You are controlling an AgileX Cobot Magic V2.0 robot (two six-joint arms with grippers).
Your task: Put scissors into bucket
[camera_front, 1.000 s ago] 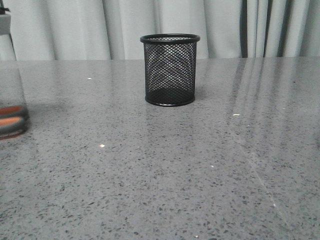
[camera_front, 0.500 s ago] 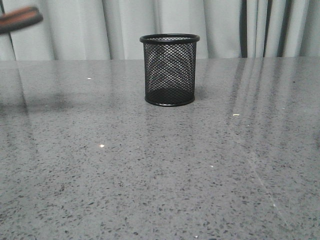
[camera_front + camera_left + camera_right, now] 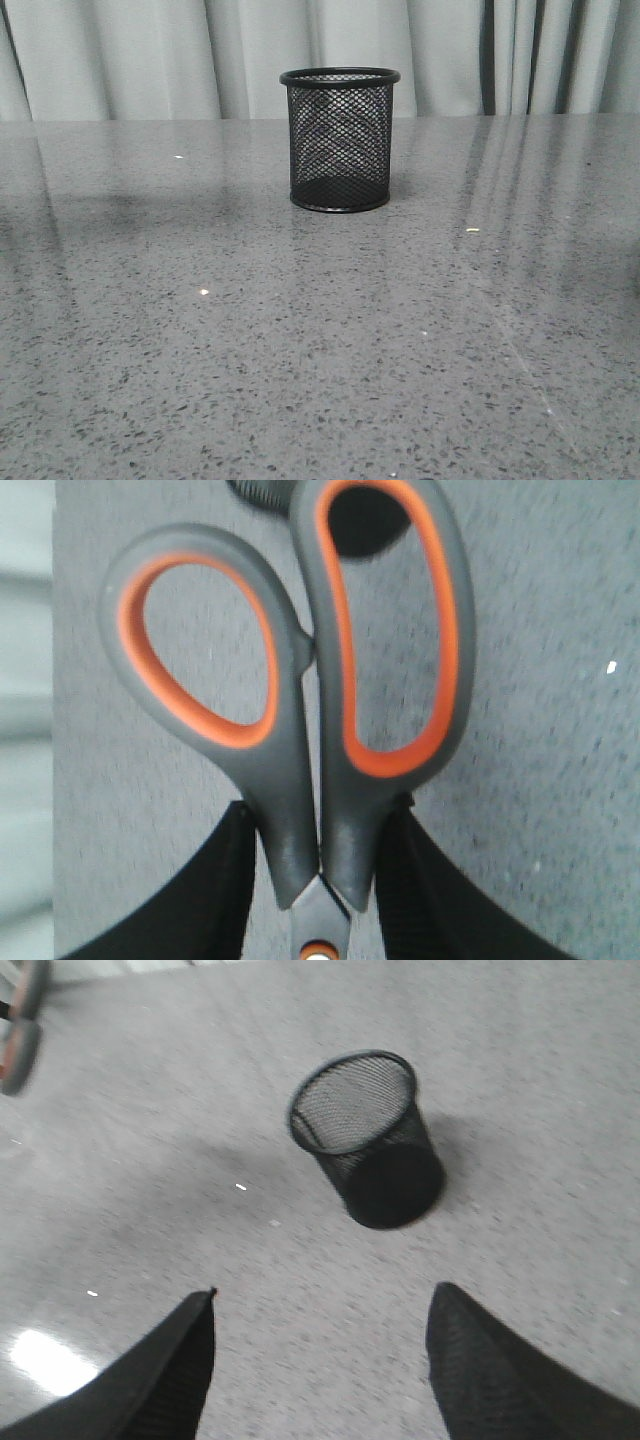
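The small black wire-mesh cylindrical bucket, with its solid black rim and base, stands upright on the speckled grey stone bench, toward the far side and close to the pale curtain behind. Nothing shows inside it through the mesh, and in the front view it stands alone on the bench with only a dark sliver of the right claw in sight at the right edge.

In the left wrist view the scissors, with dark grey handle loops lined in orange, are held by the left claw. Its two black fingers press against the handle shanks from either side, just above the pivot screw, so the claw is closed on them to about the width of the shanks. The loops point away from the wrist camera and the bench lies behind them, so the scissors seem to be lifted clear of it, though the blur makes that hard to be sure of. The blades are hidden below the picture's edge.

The right claw is spread wide, with its dark fingers well apart and nothing between them. It hangs above the bench, looking down on the bucket, which shows an open mouth. A blurred grey and orange shape at the far corner of that view is probably the scissor handles.
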